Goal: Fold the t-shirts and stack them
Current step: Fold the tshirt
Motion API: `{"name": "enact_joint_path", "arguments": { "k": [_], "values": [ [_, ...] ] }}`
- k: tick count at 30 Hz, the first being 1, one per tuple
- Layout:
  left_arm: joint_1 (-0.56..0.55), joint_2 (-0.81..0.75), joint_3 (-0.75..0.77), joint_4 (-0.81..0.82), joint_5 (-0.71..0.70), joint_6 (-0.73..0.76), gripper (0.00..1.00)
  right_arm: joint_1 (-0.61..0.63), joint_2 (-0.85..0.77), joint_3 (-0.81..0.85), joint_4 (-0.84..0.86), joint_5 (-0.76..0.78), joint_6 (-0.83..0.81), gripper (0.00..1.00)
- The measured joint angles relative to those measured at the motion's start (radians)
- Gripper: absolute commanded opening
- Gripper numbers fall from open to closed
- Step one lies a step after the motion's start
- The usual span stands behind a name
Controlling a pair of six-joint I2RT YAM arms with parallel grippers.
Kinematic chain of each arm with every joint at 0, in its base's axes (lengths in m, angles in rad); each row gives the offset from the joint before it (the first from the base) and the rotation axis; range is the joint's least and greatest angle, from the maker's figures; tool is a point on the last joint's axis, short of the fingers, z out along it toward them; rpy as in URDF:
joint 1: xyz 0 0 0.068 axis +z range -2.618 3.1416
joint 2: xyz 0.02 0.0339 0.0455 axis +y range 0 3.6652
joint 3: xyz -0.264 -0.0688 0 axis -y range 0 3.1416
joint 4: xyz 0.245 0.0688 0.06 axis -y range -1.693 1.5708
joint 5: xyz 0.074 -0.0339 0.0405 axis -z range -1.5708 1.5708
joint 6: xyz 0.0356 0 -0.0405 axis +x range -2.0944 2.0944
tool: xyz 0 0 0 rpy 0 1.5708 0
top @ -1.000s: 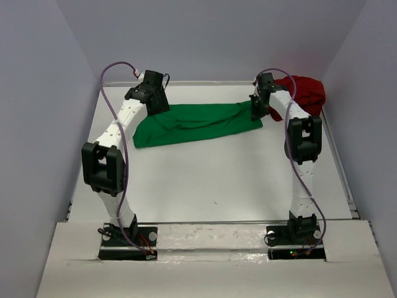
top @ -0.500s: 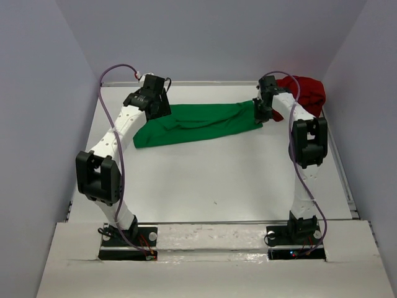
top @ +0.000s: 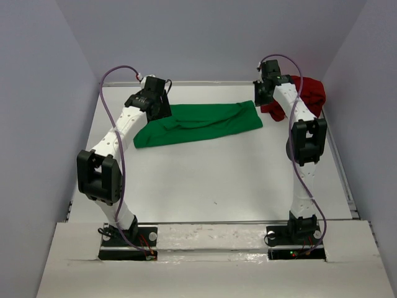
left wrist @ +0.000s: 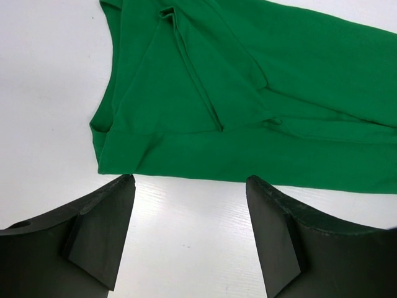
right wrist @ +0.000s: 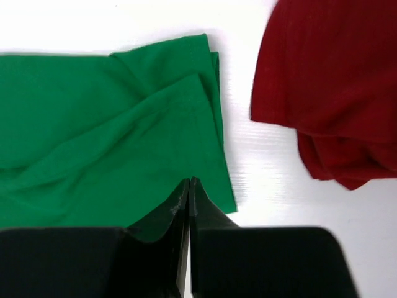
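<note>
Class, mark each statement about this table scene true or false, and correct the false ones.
1. The green t-shirt lies folded into a long strip on the table. True.
2. The dark red t-shirt is stacked on the green t-shirt. False: it lies bunched beside it, with bare table between them.
3. The left gripper is open and empty. True.
4. The dark red t-shirt sits at the table's near left corner. False: it is at the far right corner.

Overhead view faces down; both close wrist views share the green t-shirt (left wrist: 279,93)
</note>
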Motion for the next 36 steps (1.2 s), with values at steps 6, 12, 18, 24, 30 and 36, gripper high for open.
{"name": "enact_joint_path", "arguments": {
  "k": [6, 12, 18, 24, 30, 36],
  "values": [
    [0.000, 0.002, -0.004, 0.011, 0.003, 0.003, 0.81, 0.000, 0.017, -0.062, 0.018, 0.001, 0.004, 0.00],
    [-0.001, 0.002, -0.010, 0.020, 0.004, 0.002, 0.79, 0.000, 0.050, -0.122, 0.029, -0.002, 0.003, 0.00],
    [-0.001, 0.019, -0.024, 0.030, -0.003, -0.004, 0.63, 0.000, 0.053, -0.122, 0.043, -0.019, 0.003, 0.00],
    [0.000, 0.174, 0.025, 0.023, -0.005, -0.027, 0.00, 0.000, 0.054, -0.122, 0.056, -0.035, 0.001, 0.00],
    [0.014, 0.372, 0.107, 0.007, 0.043, -0.052, 0.00, 0.000, 0.061, -0.122, 0.061, -0.040, -0.005, 0.00],
    [0.024, 0.428, 0.171, -0.016, 0.058, -0.066, 0.00, 0.000, 0.070, -0.122, 0.065, -0.044, -0.015, 0.00]
  ]
}}
